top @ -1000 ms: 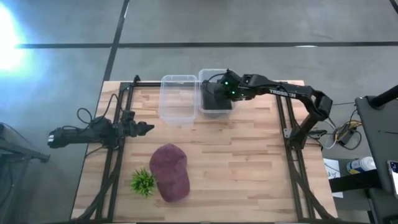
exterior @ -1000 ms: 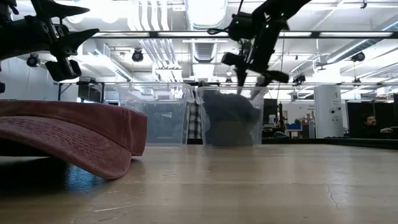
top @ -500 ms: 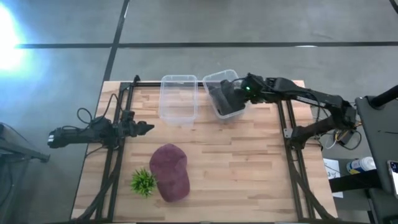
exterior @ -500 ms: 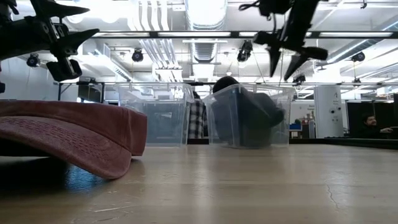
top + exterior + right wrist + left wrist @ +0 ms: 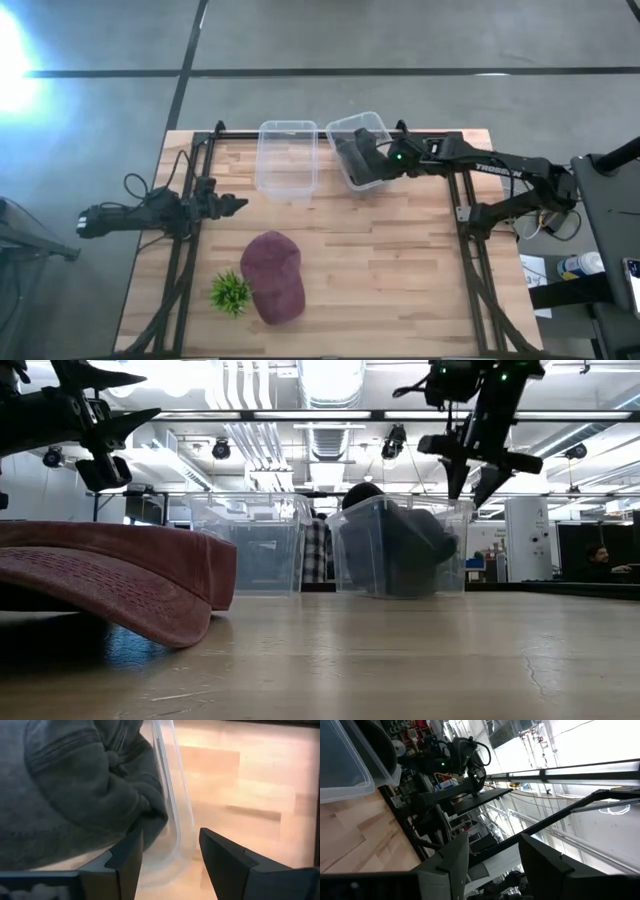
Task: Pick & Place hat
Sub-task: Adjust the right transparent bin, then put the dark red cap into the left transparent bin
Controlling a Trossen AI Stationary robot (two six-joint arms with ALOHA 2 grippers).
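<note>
A maroon cap [image 5: 275, 277] [image 5: 110, 575] lies crown up on the table's near left part. A dark grey hat [image 5: 358, 152] [image 5: 75, 785] sits inside a clear bin [image 5: 352, 186] [image 5: 400, 501] at the far edge. That bin stands skewed. My right gripper [image 5: 377, 162] [image 5: 472, 488] [image 5: 170, 852] is open and hovers just above the bin's right rim. In its wrist view the bin wall [image 5: 167, 815] runs between the fingers. My left gripper [image 5: 240, 205] [image 5: 135, 395] [image 5: 492, 855] is open and waits above the table's left side, beyond the maroon cap.
An empty clear bin [image 5: 265, 160] [image 5: 245, 540] stands left of the skewed one at the far edge. A small green plant [image 5: 230, 292] lies left of the maroon cap. Bare wood fills the table's middle and right. Black frame rails run along both sides.
My right gripper has moved level toward the table's right edge, from over the bin to above its right rim. The bin with the dark hat has slid toward the right and turned askew, and has since stayed put.
</note>
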